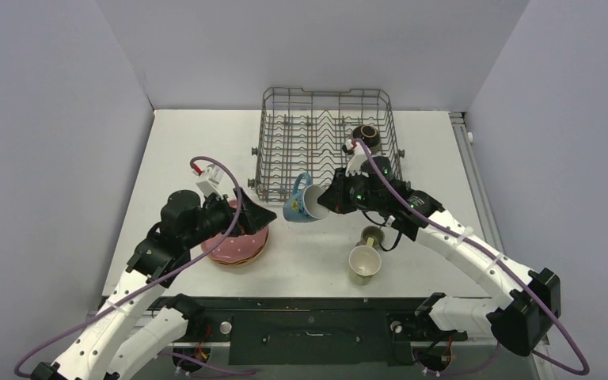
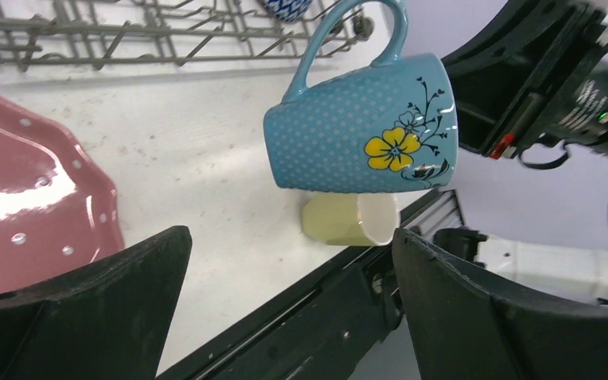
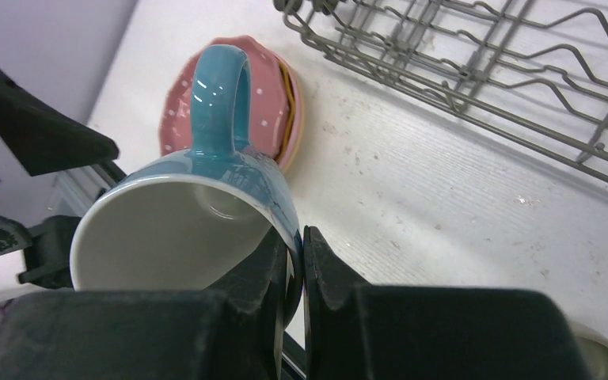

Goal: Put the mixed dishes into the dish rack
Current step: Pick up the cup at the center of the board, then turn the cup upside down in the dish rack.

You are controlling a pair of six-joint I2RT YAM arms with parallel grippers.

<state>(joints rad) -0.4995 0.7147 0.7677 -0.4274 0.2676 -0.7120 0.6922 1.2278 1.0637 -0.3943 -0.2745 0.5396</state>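
Observation:
My right gripper (image 1: pixel 322 199) is shut on the rim of the light-blue mug (image 1: pixel 301 202), one finger inside and one outside (image 3: pixel 301 237). It holds the mug tilted above the table, just in front of the grey wire dish rack (image 1: pixel 324 142). The mug (image 2: pixel 360 127) has a yellow flower on it. My left gripper (image 1: pixel 261 215) is open and empty (image 2: pixel 291 237), above the right edge of the pink dotted plate (image 1: pixel 236 241), which tops a stack with orange and tan edges (image 3: pixel 289 95). A dark-brown bowl (image 1: pixel 366 135) sits in the rack.
A pale-yellow mug (image 1: pixel 364 263) and a small olive mug (image 1: pixel 372 235) stand on the table under my right arm. A blue-white patterned piece (image 2: pixel 285 6) shows at the rack's near edge. The black base rail (image 1: pixel 309 321) runs along the table front.

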